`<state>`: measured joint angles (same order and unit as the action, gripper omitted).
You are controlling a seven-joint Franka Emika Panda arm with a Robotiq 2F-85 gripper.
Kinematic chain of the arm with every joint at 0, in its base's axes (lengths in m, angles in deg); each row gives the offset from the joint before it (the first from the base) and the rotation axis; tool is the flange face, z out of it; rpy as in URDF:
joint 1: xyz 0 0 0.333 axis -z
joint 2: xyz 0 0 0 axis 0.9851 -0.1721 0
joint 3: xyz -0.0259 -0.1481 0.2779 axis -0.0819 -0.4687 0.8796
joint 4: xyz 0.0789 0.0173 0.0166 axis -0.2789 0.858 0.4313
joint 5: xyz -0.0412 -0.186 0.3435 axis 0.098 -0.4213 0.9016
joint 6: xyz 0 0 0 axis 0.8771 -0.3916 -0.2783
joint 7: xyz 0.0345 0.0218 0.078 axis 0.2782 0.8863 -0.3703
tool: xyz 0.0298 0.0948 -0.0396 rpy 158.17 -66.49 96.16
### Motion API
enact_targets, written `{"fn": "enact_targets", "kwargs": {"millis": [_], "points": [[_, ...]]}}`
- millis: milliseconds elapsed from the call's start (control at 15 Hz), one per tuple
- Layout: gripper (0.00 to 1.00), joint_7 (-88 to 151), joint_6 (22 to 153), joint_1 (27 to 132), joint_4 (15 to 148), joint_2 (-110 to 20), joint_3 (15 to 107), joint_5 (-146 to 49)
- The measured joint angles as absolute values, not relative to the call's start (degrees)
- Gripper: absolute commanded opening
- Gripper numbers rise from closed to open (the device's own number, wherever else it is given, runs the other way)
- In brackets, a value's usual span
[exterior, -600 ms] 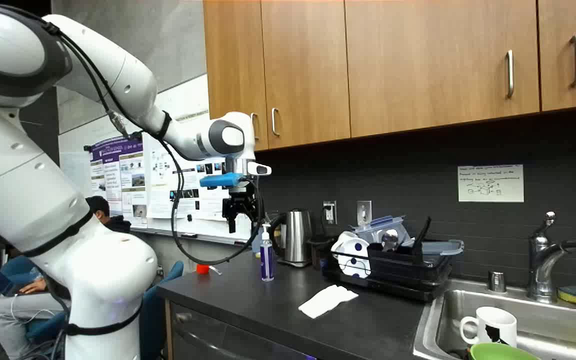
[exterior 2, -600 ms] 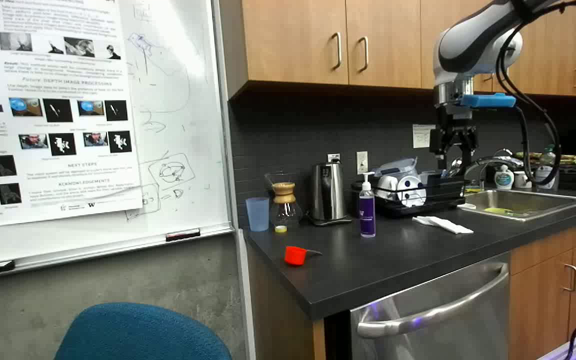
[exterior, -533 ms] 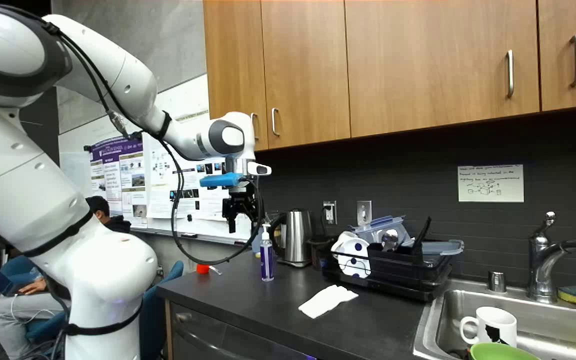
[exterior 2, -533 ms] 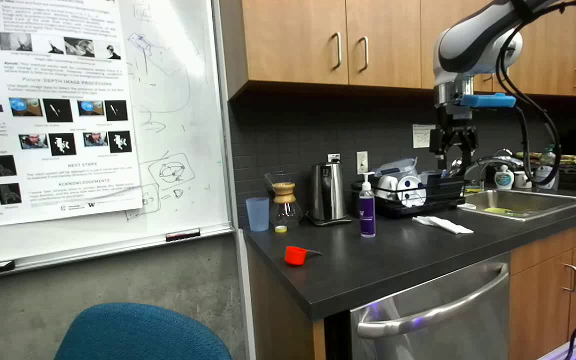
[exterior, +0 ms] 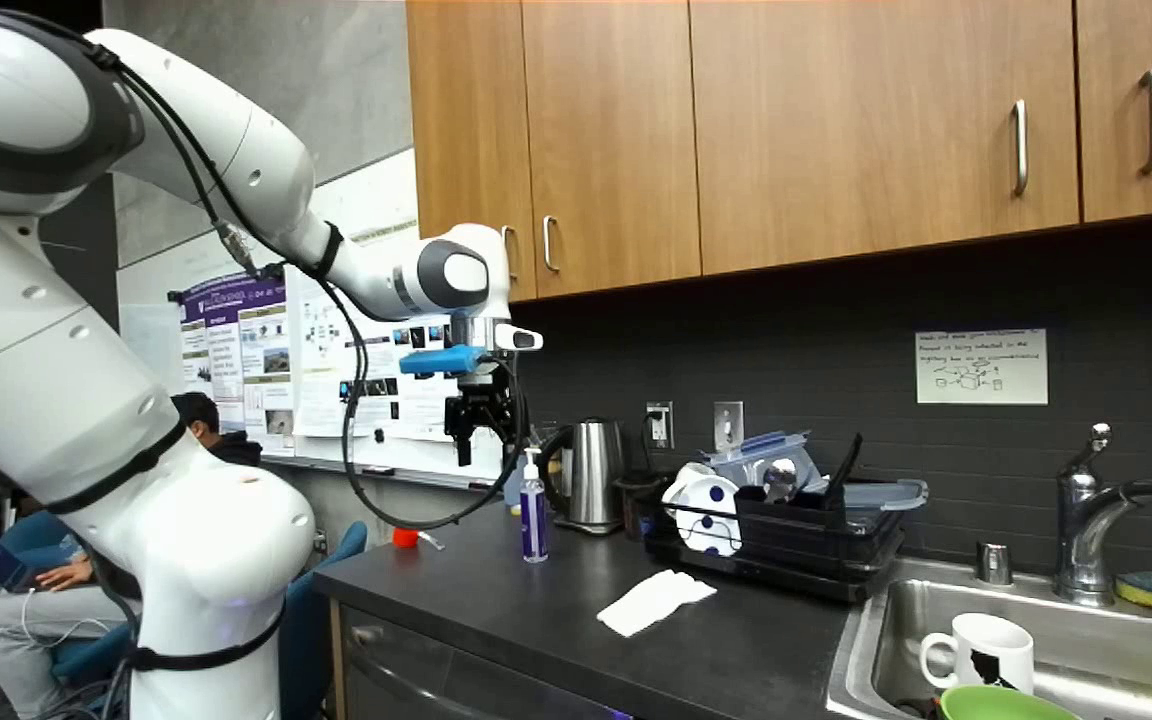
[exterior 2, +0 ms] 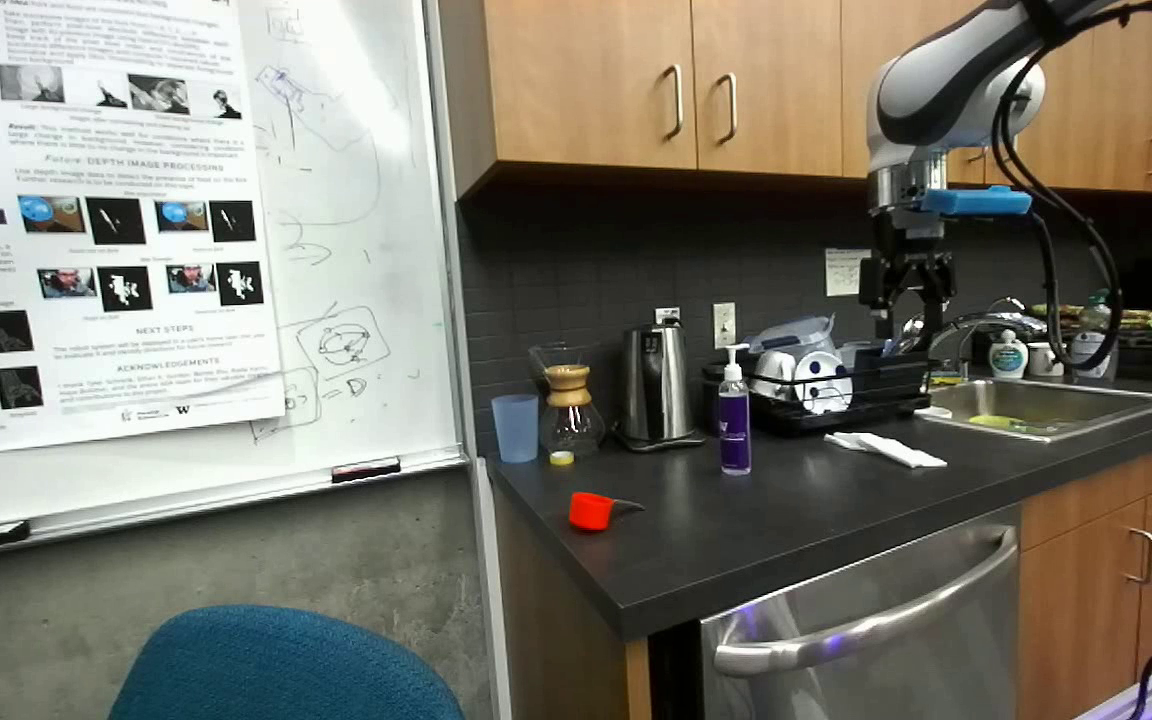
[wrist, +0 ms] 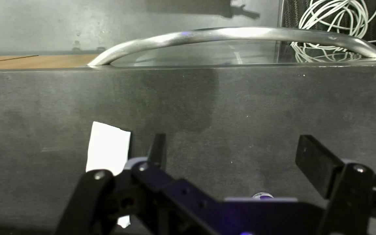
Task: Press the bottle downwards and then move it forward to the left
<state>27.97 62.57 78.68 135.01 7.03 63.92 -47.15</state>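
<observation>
The bottle is a slim purple bottle with a white pump top, upright on the dark counter in both exterior views [exterior: 534,522] [exterior 2: 735,430]. In the wrist view only a sliver of the bottle [wrist: 263,195] shows behind the gripper's body; the rest is hidden. My gripper hangs pointing down, well above the counter and apart from the bottle, in both exterior views [exterior: 466,440] [exterior 2: 906,318]. In the wrist view the gripper [wrist: 233,147] has its two fingers wide apart with only counter surface between them. It is open and holds nothing.
A steel kettle [exterior 2: 658,385] and a glass coffee maker [exterior 2: 572,420] stand behind the bottle. A red cup [exterior 2: 590,511] lies near the counter's end. A black dish rack [exterior: 776,530], a white cloth [exterior: 654,600] and a sink [exterior: 871,650] are on the other side.
</observation>
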Motion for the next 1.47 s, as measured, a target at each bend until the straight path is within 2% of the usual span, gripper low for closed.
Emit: {"fn": "enact_targets", "kwargs": {"millis": [1000,1467], "points": [[1.00,27.98,62.61,78.67,135.05,7.03,64.08,-47.15],[1.00,30.97,66.12,75.05,136.30,7.03,69.87,-44.05]]}}
